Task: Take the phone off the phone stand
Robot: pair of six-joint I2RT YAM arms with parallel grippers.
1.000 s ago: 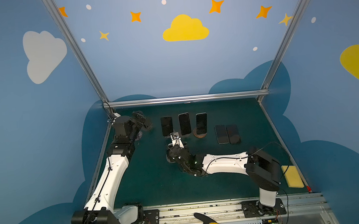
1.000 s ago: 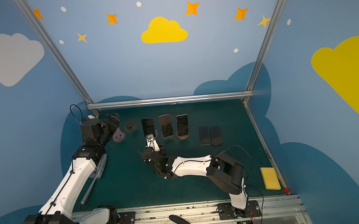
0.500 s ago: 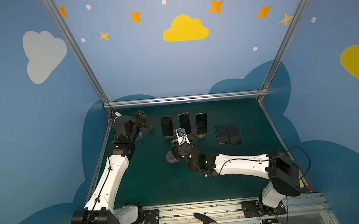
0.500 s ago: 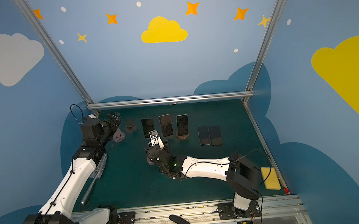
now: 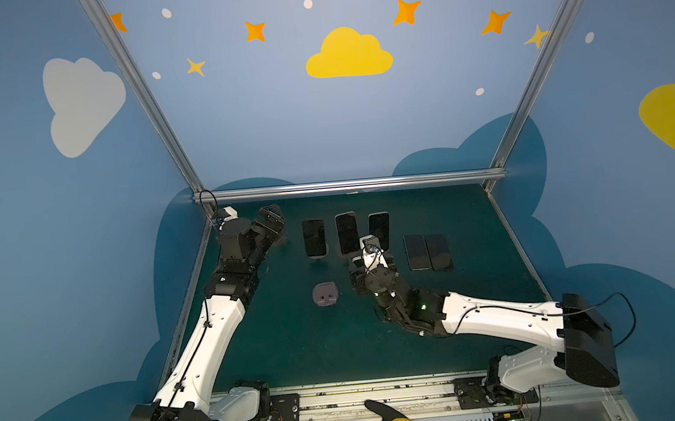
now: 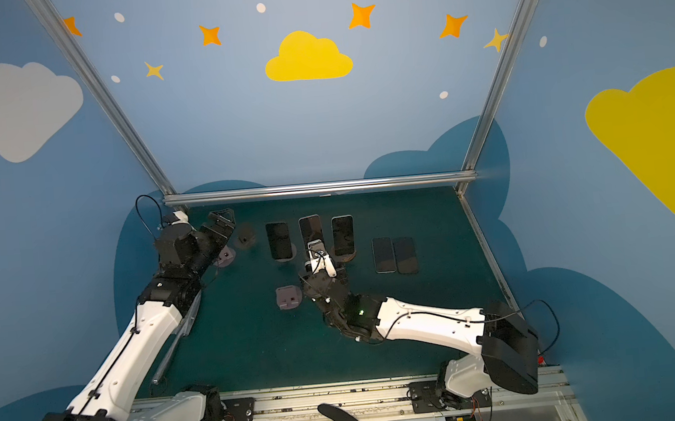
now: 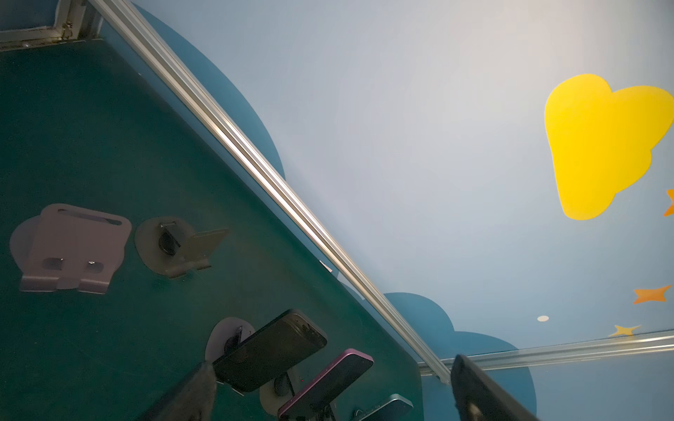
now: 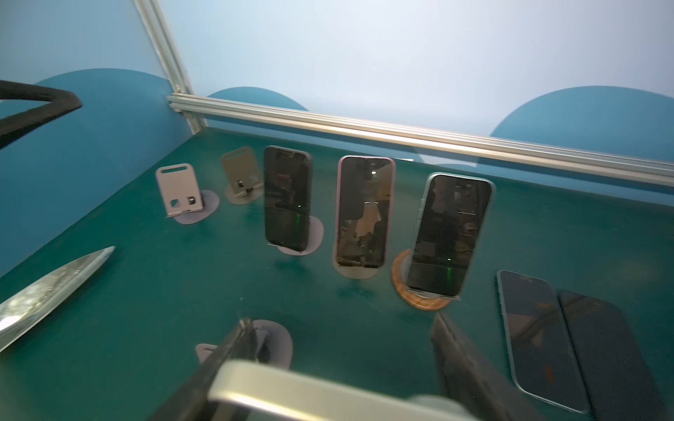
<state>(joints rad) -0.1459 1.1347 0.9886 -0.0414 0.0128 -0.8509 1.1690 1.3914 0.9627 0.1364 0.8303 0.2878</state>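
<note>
In the right wrist view a phone [image 8: 310, 390] with a pale silver edge lies crosswise between the fingers of my right gripper [image 8: 341, 324], which is shut on it. In both top views that gripper [image 5: 368, 259] hovers over the middle of the mat, and the phone is hard to make out there. To its left the grey phone stand [image 5: 325, 294] stands bare on the mat. It also shows behind one finger in the right wrist view [image 8: 273, 340]. My left gripper [image 5: 272, 219] is open at the back left corner, holding nothing.
Three more phones stand on stands in a row at the back [image 5: 314, 237] [image 5: 347, 232] [image 5: 380, 226]. Two phones [image 5: 416, 251] [image 5: 438, 252] lie flat at the right. Two bare stands [image 6: 225, 255] [image 6: 245, 238] sit by the left gripper. A shiny rod [image 6: 176, 342] lies along the left edge.
My right gripper has moved right and toward the back, carrying the phone off the grey stand, which is now uncovered. The left arm has moved only slightly.
</note>
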